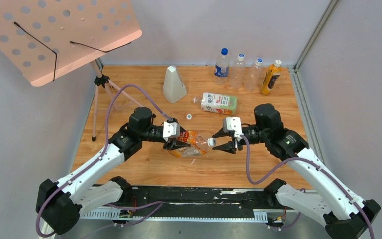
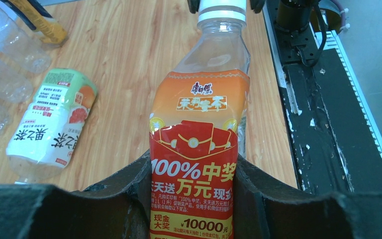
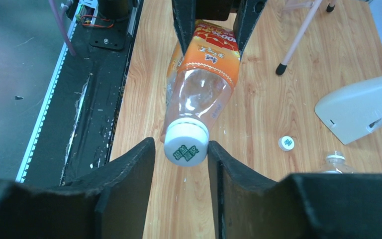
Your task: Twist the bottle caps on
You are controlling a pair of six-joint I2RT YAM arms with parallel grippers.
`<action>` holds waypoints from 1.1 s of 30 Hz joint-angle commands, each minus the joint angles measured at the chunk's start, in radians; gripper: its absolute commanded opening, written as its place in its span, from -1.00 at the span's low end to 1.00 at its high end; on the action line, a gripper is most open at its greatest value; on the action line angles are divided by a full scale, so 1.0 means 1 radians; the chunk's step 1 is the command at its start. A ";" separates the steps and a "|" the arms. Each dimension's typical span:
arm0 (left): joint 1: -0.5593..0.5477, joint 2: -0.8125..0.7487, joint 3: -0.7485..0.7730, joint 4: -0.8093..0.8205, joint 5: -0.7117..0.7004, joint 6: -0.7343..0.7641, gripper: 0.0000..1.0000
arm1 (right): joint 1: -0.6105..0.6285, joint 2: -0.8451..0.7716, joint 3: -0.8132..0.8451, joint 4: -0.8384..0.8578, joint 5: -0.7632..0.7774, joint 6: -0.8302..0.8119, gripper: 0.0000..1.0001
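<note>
My left gripper is shut on the body of the smaller, orange-labelled bottle and holds it on its side, neck pointing right. A white cap sits on its neck. My right gripper is open around that cap, the right finger close against it and a small gap on the left. The second white cap lies loose on the table. The larger bottle, with a green-white-orange label, lies on its side behind, uncapped.
A white cone-shaped object stands at the back left. Several bottles stand in a row at the back, among them a blue-labelled one and an orange juice one. A pink perforated stand overhangs the left. A black rail runs along the near edge.
</note>
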 commanded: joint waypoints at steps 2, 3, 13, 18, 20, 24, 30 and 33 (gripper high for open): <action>0.004 0.002 0.043 0.025 0.022 -0.023 -1.00 | 0.013 0.024 0.014 0.018 0.017 -0.021 -0.22; 0.005 0.001 0.044 0.024 0.022 -0.023 -1.00 | 0.016 0.028 0.014 0.021 0.021 -0.018 -0.26; 0.005 -0.086 -0.048 0.191 -0.175 -0.001 -1.00 | 0.033 0.100 0.000 0.195 0.081 0.402 -0.96; 0.002 -0.184 -0.160 0.356 -0.391 0.085 -1.00 | 0.032 0.217 0.009 0.288 0.328 0.966 -1.00; -0.005 -0.220 -0.187 0.378 -0.472 0.145 -1.00 | 0.031 0.275 0.032 0.296 0.361 1.183 -1.00; -0.040 -0.278 -0.247 0.413 -0.571 0.299 -1.00 | 0.029 0.399 0.044 0.344 0.300 1.579 -0.99; -0.111 -0.317 -0.305 0.419 -0.646 0.477 -1.00 | 0.030 0.431 -0.014 0.514 0.275 1.826 -0.73; -0.118 -0.319 -0.311 0.420 -0.652 0.475 -1.00 | 0.030 0.406 0.033 0.469 0.314 1.678 -0.44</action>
